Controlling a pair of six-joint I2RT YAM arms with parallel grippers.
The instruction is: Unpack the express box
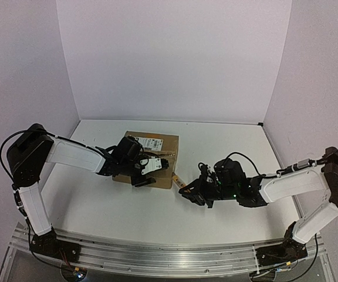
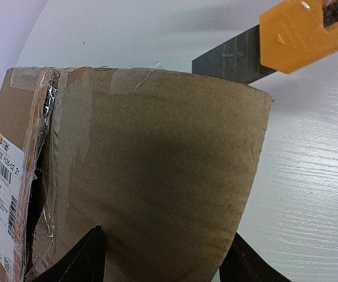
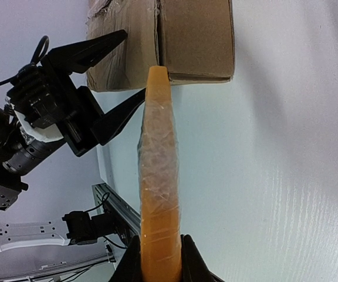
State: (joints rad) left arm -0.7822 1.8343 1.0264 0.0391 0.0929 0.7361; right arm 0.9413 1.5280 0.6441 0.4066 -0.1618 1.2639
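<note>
The express box [image 1: 152, 150], brown cardboard with a white barcode label [image 1: 153, 143], lies at the table's middle back. My left gripper [image 1: 142, 172] is partly open at the box's near side. In the left wrist view its fingers [image 2: 87, 258] spread over the cardboard face [image 2: 157, 158], where a taped seam [image 2: 43, 147] gapes. My right gripper [image 1: 193, 191] is shut on an orange utility knife [image 1: 178, 181]. In the right wrist view [image 3: 157, 261] the knife [image 3: 157, 176] points at the box's seam [image 3: 159, 35]. Its grey blade [image 2: 230, 59] touches the box's edge.
White table [image 1: 227, 141] enclosed by pale walls on three sides. An aluminium rail [image 1: 157, 255] runs along the near edge. The two arms' grippers lie close together at the box's near right corner.
</note>
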